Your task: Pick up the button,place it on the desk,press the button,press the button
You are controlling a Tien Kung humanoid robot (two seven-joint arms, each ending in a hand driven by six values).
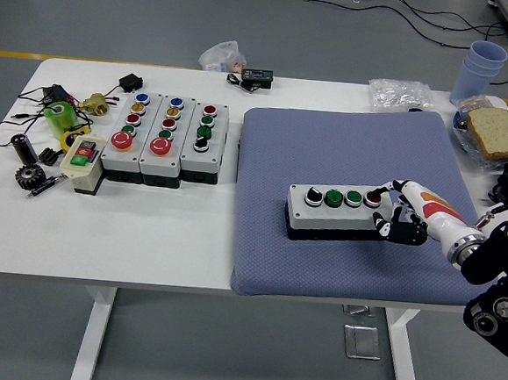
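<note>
A grey button box (337, 211) with a black selector, two green buttons and a red button (372, 198) lies on the blue-grey mat (354, 154). My right hand (399, 215) comes in from the right edge. Its index finger (384, 193) is stretched out with the tip on the red button at the box's right end. The other fingers are curled against the box's right side. The hand holds nothing. The left arm is out of view.
Three more grey button boxes (167, 136) stand left of the mat, with a small switch box (82, 161), a gear (32, 176) and loose parts at the far left. Blue cups (481, 70), bread (500, 133) and a plastic bag (400, 94) are at the back right.
</note>
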